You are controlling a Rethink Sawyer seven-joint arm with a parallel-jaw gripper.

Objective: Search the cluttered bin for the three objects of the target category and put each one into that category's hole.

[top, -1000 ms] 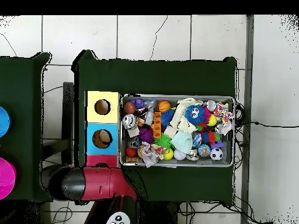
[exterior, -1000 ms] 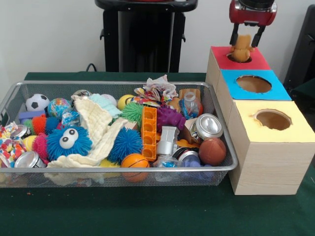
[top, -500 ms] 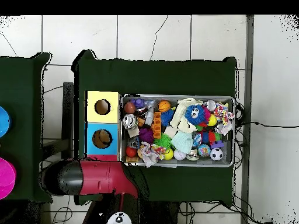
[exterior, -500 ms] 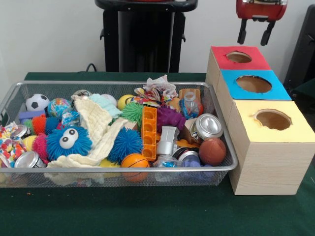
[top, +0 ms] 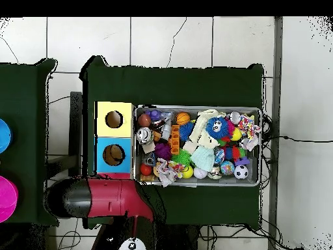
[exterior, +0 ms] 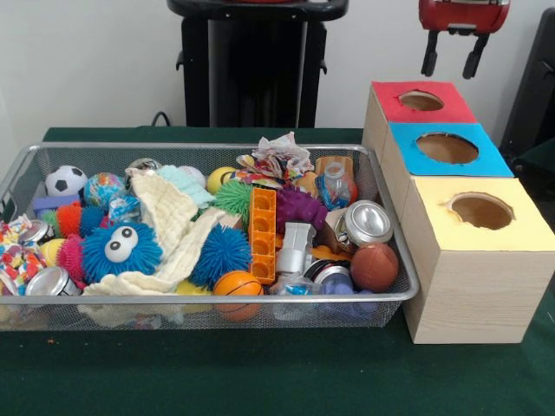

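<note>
The wire mesh bin lies with its long axis across the green table, crammed with toys, and the wooden sorting box stands touching its right end in the front view. That box runs lengthwise away from the camera — yellow hole nearest, blue hole in the middle, red hole farthest. All three holes look brown inside.

The end effector hangs above the red hole, well clear of it, its two black fingers apart and pointing straight down with nothing between them. In the overhead view the red arm covers the red end of the box.

Inside the bin, a blue spiky ball with eyes sits at the left beside a cream cloth; an orange block stands upright near the middle. A small basketball rests against the front wall, a brown football and a metal can crowd the right end, and a soccer ball lies in the far left corner.

Behind the table is a pale wall; the overhead view shows a white tiled floor.
</note>
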